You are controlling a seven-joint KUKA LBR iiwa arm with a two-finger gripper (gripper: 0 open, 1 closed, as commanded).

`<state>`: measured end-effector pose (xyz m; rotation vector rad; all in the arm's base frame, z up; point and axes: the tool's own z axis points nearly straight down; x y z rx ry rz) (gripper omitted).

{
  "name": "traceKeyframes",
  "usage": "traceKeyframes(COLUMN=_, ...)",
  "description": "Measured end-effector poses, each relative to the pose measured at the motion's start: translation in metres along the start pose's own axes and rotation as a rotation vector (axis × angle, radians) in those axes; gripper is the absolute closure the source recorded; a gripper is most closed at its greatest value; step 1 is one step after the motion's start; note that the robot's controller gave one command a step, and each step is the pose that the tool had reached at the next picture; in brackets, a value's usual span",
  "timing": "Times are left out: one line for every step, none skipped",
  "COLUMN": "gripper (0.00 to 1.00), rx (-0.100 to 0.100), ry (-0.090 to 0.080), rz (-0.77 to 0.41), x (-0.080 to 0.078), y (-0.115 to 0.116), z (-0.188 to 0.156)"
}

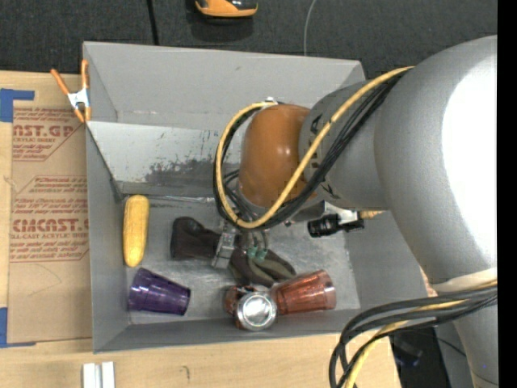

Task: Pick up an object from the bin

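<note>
Lower centre of frame: my gripper (229,250) hangs beside a dark brown lump (188,238), probably soft and light; I'd pinch its middle. Whether the pincer is parted, I cannot tell.

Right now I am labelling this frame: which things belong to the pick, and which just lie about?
In hand: gripper; dark brown lump beside it, mid-bin; dark flat piece beneath it; grey metal bin.
Lying about: yellow corn cob, left; purple plastic cup, bottom left; red translucent cup and silver metal can, bottom.
</note>
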<state>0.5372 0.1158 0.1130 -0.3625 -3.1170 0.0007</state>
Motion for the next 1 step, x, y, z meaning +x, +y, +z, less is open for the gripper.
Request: traceKeyframes(gripper=1.00, rx=-0.003, ry=-0.007, rz=0.000, x=-0.0012, y=0.0006, z=-0.0128)
